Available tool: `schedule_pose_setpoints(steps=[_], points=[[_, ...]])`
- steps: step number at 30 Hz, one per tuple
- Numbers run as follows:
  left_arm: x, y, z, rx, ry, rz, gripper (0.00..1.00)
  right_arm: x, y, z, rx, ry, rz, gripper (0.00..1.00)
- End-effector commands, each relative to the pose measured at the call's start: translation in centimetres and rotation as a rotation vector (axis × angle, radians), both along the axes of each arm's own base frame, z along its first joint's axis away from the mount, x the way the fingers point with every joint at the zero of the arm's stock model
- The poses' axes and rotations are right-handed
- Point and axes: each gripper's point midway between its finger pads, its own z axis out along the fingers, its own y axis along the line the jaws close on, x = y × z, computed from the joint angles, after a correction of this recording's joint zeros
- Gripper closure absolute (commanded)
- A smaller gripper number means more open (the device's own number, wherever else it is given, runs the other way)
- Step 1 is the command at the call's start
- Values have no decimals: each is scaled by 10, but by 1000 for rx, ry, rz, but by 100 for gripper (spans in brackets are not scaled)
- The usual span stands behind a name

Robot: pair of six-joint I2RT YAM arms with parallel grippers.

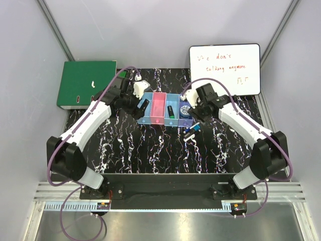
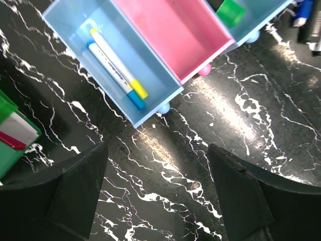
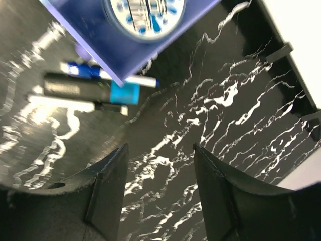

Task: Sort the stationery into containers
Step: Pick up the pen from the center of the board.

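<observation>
Left gripper: fingers spread wide, nothing between them, hovering over table just in front of left light blue bin. In that bin: yellow-capped marker and blue-capped marker, side by side. Pink bin adjoins it. Green marker in second light blue bin. Right gripper: fingers apart, holding nothing, near purple-blue bin, which holds round tin. Loose just beside that bin, lying close together: blue pen, black marker, white pen. Green binder and whiteboard lie behind bins, well apart.

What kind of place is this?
Likely a robot lab booth: a left arm and right arm bolted to one table, plain walls around, and bins with pens set out for practice.
</observation>
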Motion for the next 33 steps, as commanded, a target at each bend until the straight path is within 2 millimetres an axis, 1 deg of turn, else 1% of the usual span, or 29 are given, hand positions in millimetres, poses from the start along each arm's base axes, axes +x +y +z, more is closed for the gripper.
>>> schedule_pose_setpoints(steps=[1,2,5,6,10,14,18,23,28,33], points=[[5,-2,33,-4,-112,-14,14,2,-6,-9,-60,-52,141,38],[4,-1,32,0,-111,-13,14,-2,-3,-15,-69,-41,202,38],[5,0,35,11,-119,-12,14,-9,-6,-36,-118,-9,305,37],[5,0,35,16,-122,-10,14,-9,-2,-38,-105,-8,333,37],[4,3,35,28,-123,-8,14,-9,4,-49,-103,20,391,38],[6,5,37,41,-131,-4,14,-16,8,-66,-106,61,480,38],[7,7,37,54,-135,0,14,-19,12,-76,-96,90,520,38],[7,8,37,55,-133,4,14,-25,13,-89,-115,119,579,37],[10,8,37,59,-134,9,14,-33,16,-102,-127,152,638,37],[12,9,38,66,-139,15,14,-38,21,-115,-116,190,660,37]])
